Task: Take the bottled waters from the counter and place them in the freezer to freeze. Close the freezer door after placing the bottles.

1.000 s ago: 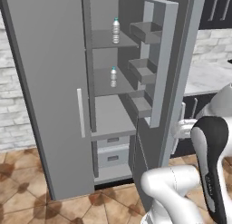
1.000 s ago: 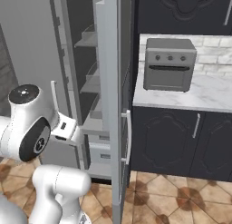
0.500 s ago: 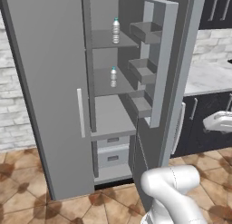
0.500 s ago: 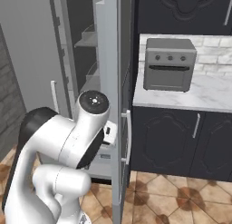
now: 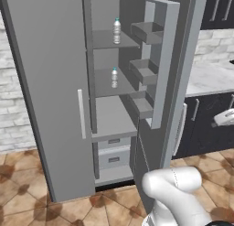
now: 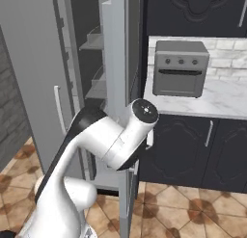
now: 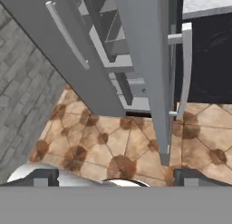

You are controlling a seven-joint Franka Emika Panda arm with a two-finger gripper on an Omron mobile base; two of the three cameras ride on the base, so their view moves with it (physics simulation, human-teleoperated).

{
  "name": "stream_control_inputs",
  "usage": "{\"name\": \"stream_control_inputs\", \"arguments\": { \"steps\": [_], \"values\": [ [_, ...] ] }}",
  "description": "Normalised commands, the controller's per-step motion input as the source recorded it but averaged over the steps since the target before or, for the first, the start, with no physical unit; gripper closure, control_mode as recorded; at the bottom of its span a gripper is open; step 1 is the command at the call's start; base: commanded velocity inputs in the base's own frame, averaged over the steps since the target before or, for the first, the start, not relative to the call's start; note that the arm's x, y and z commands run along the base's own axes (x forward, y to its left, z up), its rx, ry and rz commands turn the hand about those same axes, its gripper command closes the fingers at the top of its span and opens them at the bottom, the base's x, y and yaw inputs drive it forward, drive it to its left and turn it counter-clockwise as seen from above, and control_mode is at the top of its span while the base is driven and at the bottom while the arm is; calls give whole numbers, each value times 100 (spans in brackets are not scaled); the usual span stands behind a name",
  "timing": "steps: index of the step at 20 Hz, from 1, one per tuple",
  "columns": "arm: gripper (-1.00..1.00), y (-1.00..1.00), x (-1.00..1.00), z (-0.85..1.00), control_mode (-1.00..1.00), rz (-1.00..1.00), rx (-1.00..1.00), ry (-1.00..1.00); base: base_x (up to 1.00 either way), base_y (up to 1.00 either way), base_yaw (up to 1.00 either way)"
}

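Observation:
Two bottled waters stand inside the open freezer [image 5: 109, 124], one [image 5: 117, 30] on the upper shelf and one [image 5: 114, 77] on the shelf below. The freezer door [image 5: 161, 69] swings out towards me, its bins facing the shelves. In the hand view its edge [image 7: 156, 60] and silver handle [image 7: 186, 66] are straight ahead. My gripper [image 7: 118, 177] is open with nothing between its fingertips, high over the floor and on the outer side of the door. The marble counter [image 5: 210, 78] lies right of the door.
The wider grey fridge door [image 5: 45, 83] stands shut on the left with its handle [image 5: 81, 113]. A grey toaster oven [image 6: 179, 68] sits on the counter [image 6: 212, 99] over dark cabinets [image 6: 193, 150]. Brown tile floor [image 7: 113, 141] spreads below.
My arm has swung to the right, carrying the hand from in front of the freezer opening round to the door's outer, handle side. Bottles and door have not moved.

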Motion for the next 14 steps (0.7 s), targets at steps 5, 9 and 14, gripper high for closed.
{"name": "stream_control_inputs", "arguments": {
  "steps": [5,9,14],
  "values": [
    [-100,-46,39,-26,-100,22,-4,-36,0,0,0],
    [-100,-38,20,-33,-100,21,-5,-48,0,0,0],
    [-100,0,37,-26,-100,27,-8,-31,0,0,0]
  ]
}}
